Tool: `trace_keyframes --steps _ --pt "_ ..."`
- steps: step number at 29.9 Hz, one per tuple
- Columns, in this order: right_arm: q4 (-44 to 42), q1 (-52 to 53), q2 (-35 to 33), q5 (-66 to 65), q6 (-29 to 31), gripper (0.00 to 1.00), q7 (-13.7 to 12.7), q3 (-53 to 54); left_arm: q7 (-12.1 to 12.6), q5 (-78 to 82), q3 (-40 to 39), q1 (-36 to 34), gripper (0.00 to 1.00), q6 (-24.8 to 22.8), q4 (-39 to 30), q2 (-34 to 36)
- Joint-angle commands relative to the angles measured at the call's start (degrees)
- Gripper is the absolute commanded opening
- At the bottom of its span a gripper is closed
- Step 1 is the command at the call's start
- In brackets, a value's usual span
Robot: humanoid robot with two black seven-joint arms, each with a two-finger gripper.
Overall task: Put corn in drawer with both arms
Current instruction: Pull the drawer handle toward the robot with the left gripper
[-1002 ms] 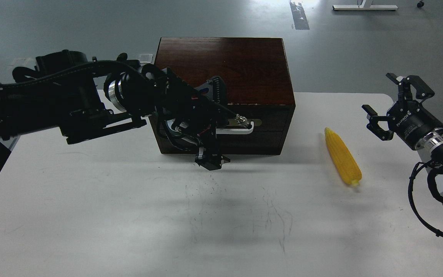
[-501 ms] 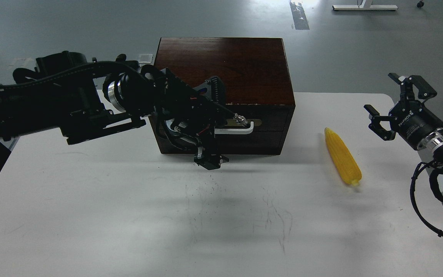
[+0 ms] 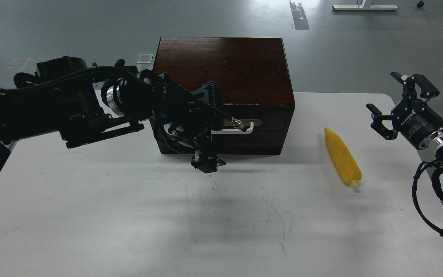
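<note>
The left end effector (image 3: 210, 127) sits against the drawer (image 3: 252, 125) front near the tabletop's (image 3: 129, 215) far edge, fingers about the white handle (image 3: 237, 130); whether they clench it I cannot tell. The drawer looks shut, so opening appears to be the step in hand, and next comes a straight pull toward the near edge. The corn (image 3: 342, 157) lies near the right edge. Beyond it, the right end effector (image 3: 392, 102) hovers released, fingers spread.
</note>
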Motion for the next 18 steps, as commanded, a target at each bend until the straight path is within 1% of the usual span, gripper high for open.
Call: trace_keyframes --steps 1,10,15,18 --pt "0.01 0.0 -0.02 0.0 0.0 1.0 0.0 0.07 -0.02 0.0 0.02 0.1 0.99 0.0 -0.59 -0.08" --pt "0.01 0.0 -0.11 0.0 0.0 1.0 0.0 0.16 -0.02 0.0 0.11 0.1 0.99 0.0 -2.35 0.09" --pt "0.01 -0.09 -0.11 0.0 0.0 1.0 0.0 0.16 -0.02 0.0 2.21 -0.16 0.99 0.0 -3.49 0.36" --pt "0.01 -0.09 -0.11 0.0 0.0 1.0 0.0 0.16 -0.02 0.0 2.48 -0.16 0.99 0.0 -5.33 0.97"
